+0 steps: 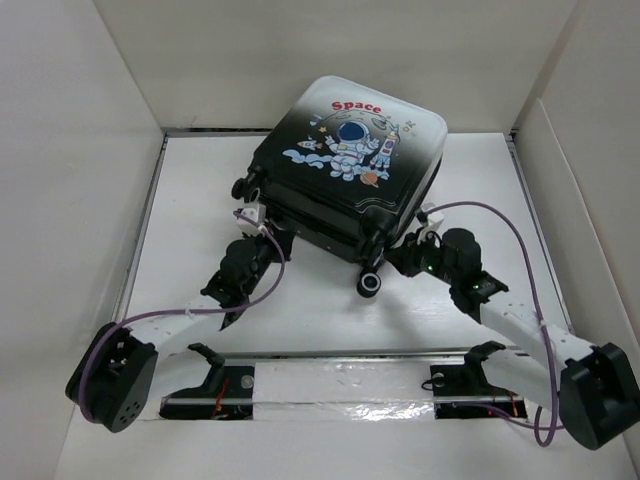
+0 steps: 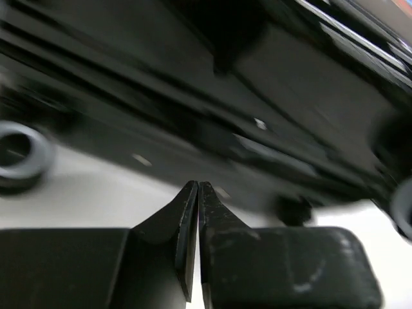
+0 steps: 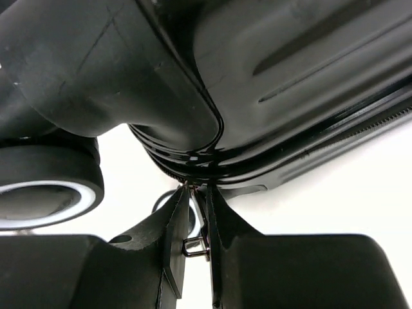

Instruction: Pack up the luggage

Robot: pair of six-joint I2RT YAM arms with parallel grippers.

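The luggage [image 1: 350, 160] lies flat and closed on the white table, its astronaut and red "Space" print facing up. My left gripper [image 1: 266, 228] is at the case's near left edge. In the left wrist view it [image 2: 198, 187] is shut with nothing between its fingers, just short of the blurred black shell [image 2: 257, 96]. My right gripper [image 1: 408, 246] is at the near right corner. In the right wrist view it [image 3: 198, 193] is shut on a small metal zipper pull [image 3: 196, 245] right under the zipper seam of the luggage [image 3: 290, 77].
A black wheel [image 1: 371, 284] of the case sticks out toward me between the arms, and shows large at the left of the right wrist view [image 3: 45, 187]. Another wheel [image 2: 19, 154] shows at the left of the left wrist view. White walls [image 1: 90, 150] enclose the table.
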